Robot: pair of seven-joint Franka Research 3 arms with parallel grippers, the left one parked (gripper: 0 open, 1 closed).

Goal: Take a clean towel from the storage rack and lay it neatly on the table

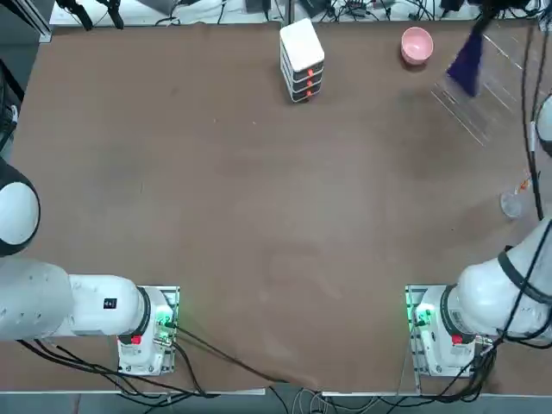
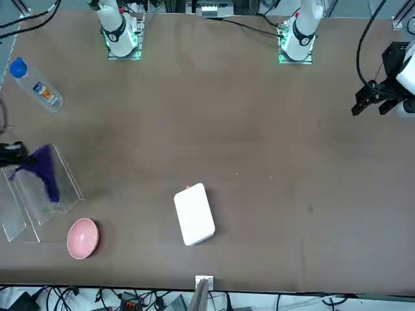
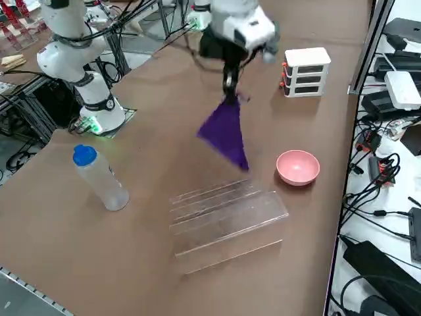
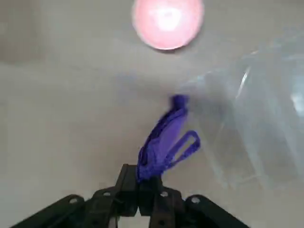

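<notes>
- The right gripper point(image 4: 145, 179), black and two-fingered, was closed, its fingers pinched together on a bunched end of the towel, high above the tabletop.
- The towel point(image 3: 227, 131), a plain deep purple piece of soft cloth, hung straight down beneath that gripper, spreading into a rough triangle with a pointed lower corner; a small loop of it stuck out by the fingertips point(image 4: 154, 183).
- Below the gripper stood the storage rack point(image 3: 223, 220), a clear see-through frame with slim parallel dividers. I couldn't tell whether the cloth's lower corner touched it.
- Near the rack, to the robot's left of the gripper, sat a small round pink bowl point(image 3: 298, 167).
- Toward the robot's bases from the gripper, a clear plastic bottle point(image 3: 105, 184) with a blue cap stood upright.
- Farther to the robot's left, past the bowl, was a white stacked box point(image 1: 302, 47) with orange marks.
- Under it all spread the table point(image 1: 259, 190), broad, flat, brown and faintly scuffed, reaching well away from the gripper.
</notes>
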